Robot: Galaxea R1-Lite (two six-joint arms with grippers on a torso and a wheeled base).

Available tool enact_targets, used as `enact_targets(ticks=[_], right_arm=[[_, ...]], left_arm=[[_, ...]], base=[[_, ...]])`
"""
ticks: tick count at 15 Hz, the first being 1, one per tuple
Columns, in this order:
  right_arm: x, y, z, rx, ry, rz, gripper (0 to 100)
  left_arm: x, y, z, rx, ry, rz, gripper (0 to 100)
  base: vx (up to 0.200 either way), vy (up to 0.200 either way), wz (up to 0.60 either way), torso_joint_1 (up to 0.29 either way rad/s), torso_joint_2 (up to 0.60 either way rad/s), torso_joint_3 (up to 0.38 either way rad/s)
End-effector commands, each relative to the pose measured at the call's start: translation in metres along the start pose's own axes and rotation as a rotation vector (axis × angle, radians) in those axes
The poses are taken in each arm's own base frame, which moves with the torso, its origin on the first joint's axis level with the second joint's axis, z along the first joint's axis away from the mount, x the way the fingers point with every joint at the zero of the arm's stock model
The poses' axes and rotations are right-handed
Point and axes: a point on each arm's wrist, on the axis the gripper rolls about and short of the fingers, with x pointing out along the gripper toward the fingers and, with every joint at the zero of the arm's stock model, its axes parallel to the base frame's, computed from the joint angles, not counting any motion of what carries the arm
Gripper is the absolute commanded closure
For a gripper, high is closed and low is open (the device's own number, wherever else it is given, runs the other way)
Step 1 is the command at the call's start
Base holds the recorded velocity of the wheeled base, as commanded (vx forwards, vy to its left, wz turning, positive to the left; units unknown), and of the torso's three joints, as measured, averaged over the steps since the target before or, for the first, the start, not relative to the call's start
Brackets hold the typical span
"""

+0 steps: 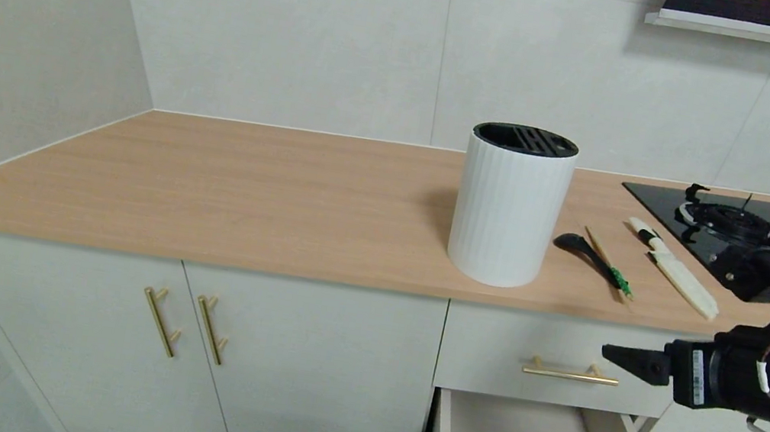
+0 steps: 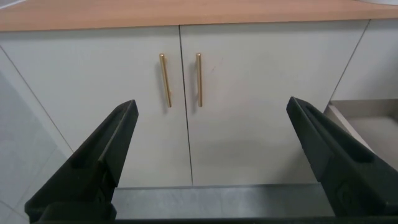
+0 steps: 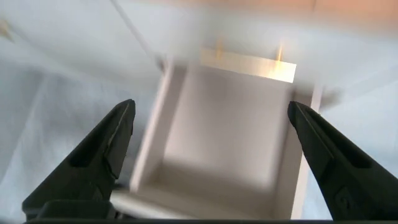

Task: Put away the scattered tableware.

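Right fingers (image 3: 102, 155) are spread wide over the open drawer (image 3: 230, 118), just below the counter (image 1: 242, 193) edge. Left fingers (image 2: 106, 155) are apart too, empty, facing the cupboard doors (image 2: 180, 112). The tableware lies on the counter, above and beyond the right fingers: black spoon (image 1: 584, 251), chopsticks (image 1: 609, 265) and pale knife (image 1: 674, 268), side by side between the white holder (image 1: 510, 205) and the hob (image 1: 732, 221). All look light and stiff, but thin and flat on the wood, so probably tricky to pinch. I'd take the spoon mid-handle, the chopsticks together across their middle, and the knife by its narrower far end, likely the handle.
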Motion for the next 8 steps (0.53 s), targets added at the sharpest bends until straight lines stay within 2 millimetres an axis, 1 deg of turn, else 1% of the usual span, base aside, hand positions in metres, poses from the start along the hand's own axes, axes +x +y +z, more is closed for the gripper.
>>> enact_targets(ticks=[1, 2, 4, 5, 6, 8], right_arm=[[0.006, 0.0, 0.029, 0.003, -0.067, -0.012, 0], [0.013, -0.001, 0.041, 0.007, -0.072, -0.018, 0], [0.034, -0.013, 0.057, 0.035, -0.072, -0.075, 0], [0.043, -0.017, 0.058, 0.048, -0.064, -0.1, 0], [0.047, -0.02, 0.058, 0.056, -0.056, -0.106, 0], [0.069, -0.027, 0.055, 0.079, -0.043, -0.127, 0]], left_arm=[[0.0, 0.0, 0.0, 0.0, 0.001, 0.001, 0], [0.0, 0.0, 0.0, 0.0, 0.001, 0.001, 0], [0.0, 0.0, 0.0, 0.0, 0.001, 0.001, 0], [0.0, 0.0, 0.0, 0.0, 0.001, 0.001, 0], [0.0, 0.0, 0.0, 0.0, 0.001, 0.001, 0], [0.0, 0.0, 0.0, 0.0, 0.001, 0.001, 0]], base=[[0.0, 0.0, 0.0, 0.0, 0.0, 0.0], [0.0, 0.0, 0.0, 0.0, 0.0, 0.0], [0.0, 0.0, 0.0, 0.0, 0.0, 0.0], [0.0, 0.0, 0.0, 0.0, 0.0, 0.0], [0.0, 0.0, 0.0, 0.0, 0.0, 0.0], [0.0, 0.0, 0.0, 0.0, 0.0, 0.0]])
